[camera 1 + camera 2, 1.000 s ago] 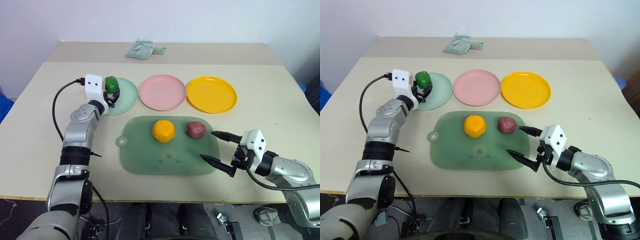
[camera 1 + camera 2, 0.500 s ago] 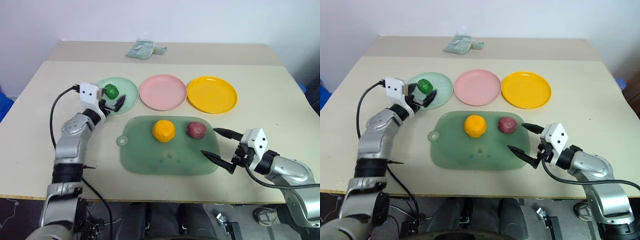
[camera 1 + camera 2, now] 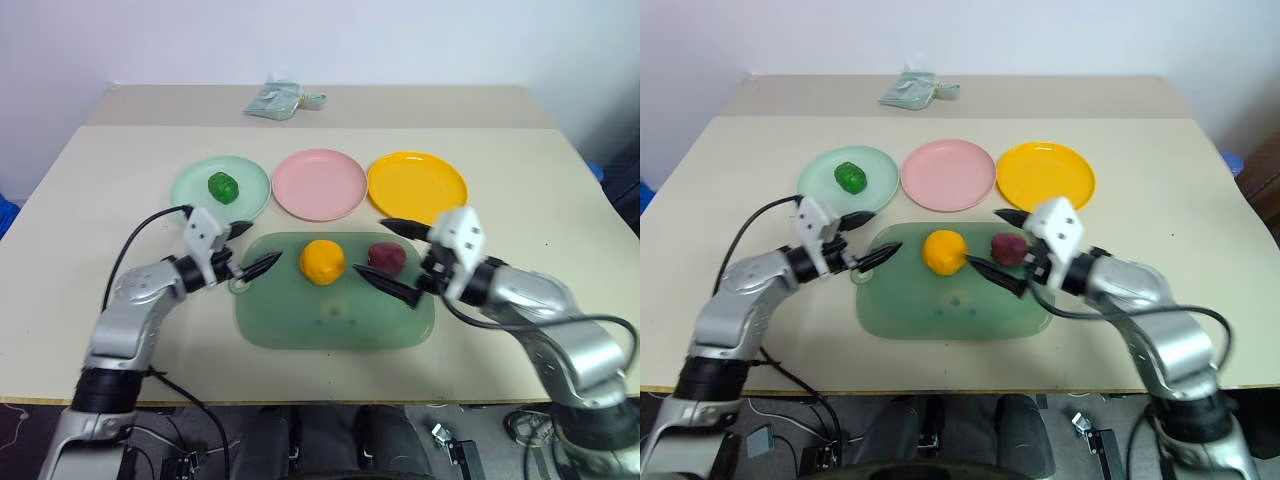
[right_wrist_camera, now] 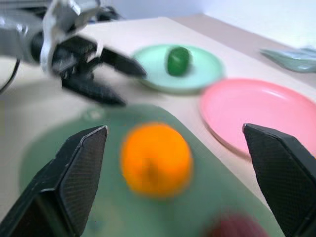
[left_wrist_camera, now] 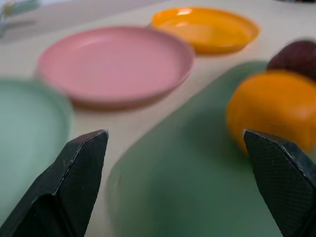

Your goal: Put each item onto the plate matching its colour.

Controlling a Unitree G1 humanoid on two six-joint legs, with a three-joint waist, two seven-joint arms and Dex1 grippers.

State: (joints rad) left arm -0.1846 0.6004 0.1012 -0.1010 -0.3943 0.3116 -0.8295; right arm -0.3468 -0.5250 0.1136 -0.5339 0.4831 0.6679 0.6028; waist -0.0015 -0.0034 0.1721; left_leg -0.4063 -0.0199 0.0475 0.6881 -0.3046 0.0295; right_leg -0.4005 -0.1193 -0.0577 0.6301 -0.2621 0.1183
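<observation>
A bumpy dark green toy ball (image 3: 222, 186) sits on the round mint-green plastic plate (image 3: 195, 195), its slightly longer axis running roughly toward the far table edge. The pink plate (image 3: 320, 184) and yellow-orange plate (image 3: 417, 187) hold nothing. A round orange toy fruit (image 3: 323, 261) and an oval purple-red toy (image 3: 387, 256), long axis across the table, rest on the translucent green board (image 3: 333, 320). The left gripper (image 3: 246, 248) hangs empty, fingers wide, by the board's tab. The right gripper (image 3: 396, 257), fingers spread wide, points toward the orange toy without gripping it.
</observation>
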